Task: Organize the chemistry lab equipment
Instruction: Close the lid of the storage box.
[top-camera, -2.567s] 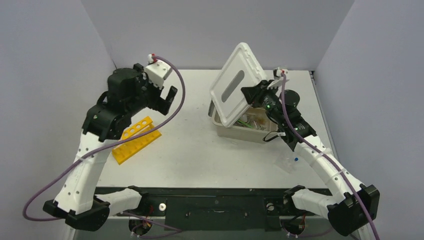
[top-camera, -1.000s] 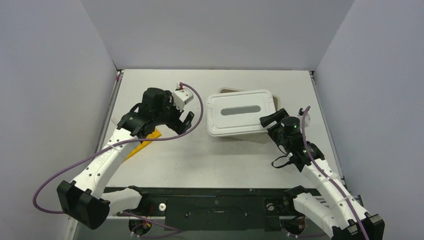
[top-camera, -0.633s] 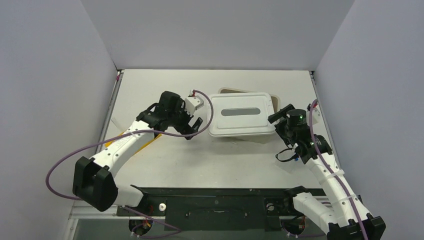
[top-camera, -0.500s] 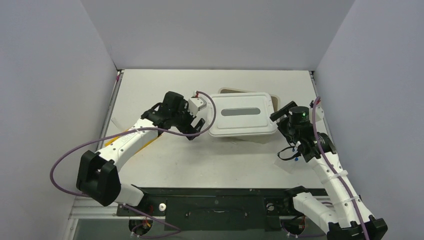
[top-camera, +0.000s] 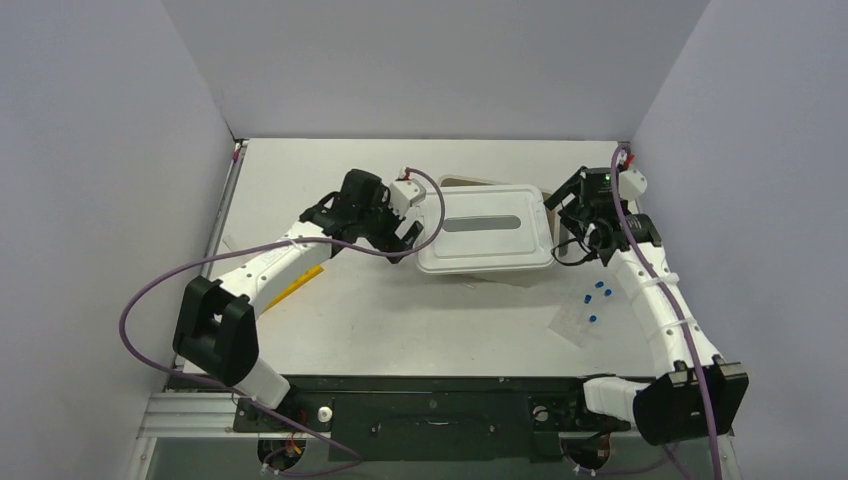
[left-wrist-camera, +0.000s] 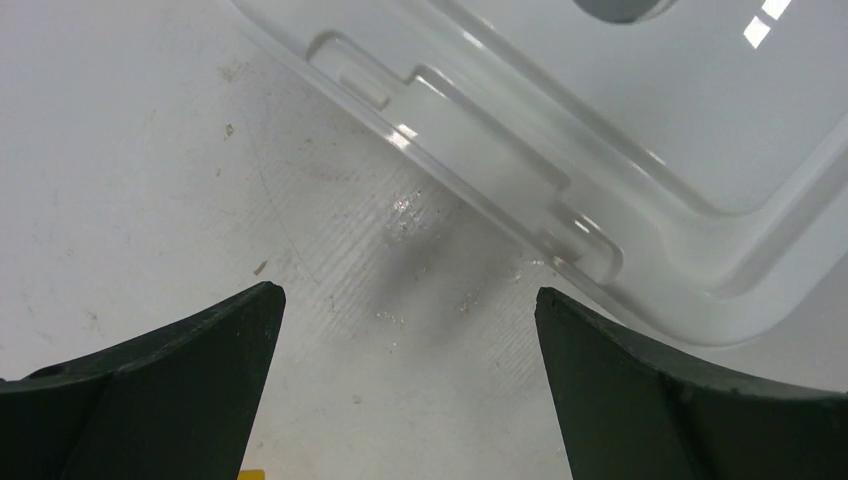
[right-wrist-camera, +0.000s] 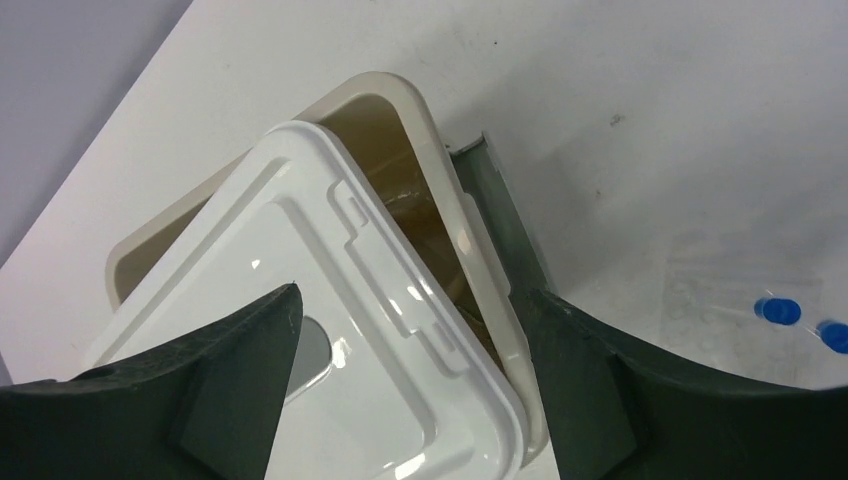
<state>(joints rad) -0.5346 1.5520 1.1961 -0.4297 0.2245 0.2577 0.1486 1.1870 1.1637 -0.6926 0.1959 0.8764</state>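
Note:
A white lid with a grey handle (top-camera: 485, 228) lies skewed on the beige tub (top-camera: 462, 182), hiding what is inside. My left gripper (top-camera: 408, 236) is open beside the lid's left edge (left-wrist-camera: 640, 120), with only bare table between its fingers (left-wrist-camera: 180, 370). At the lid's far right corner my right gripper (top-camera: 562, 205) is open above the lid (right-wrist-camera: 300, 300) and the tub's rim (right-wrist-camera: 440, 160), holding nothing. Blue caps (top-camera: 598, 291) (right-wrist-camera: 778, 310) lie on the table at the right. The yellow rack (top-camera: 300, 283) shows partly under my left arm.
A clear plastic sheet or bag (top-camera: 572, 322) (right-wrist-camera: 730, 290) lies by the blue caps near the right arm. Grey walls close the table at the back and on both sides.
The lid, held tilted up earlier, now lies flat on the tub. My left gripper has moved right to the lid's left edge. My right gripper has moved right to the lid's right end and opened wider.

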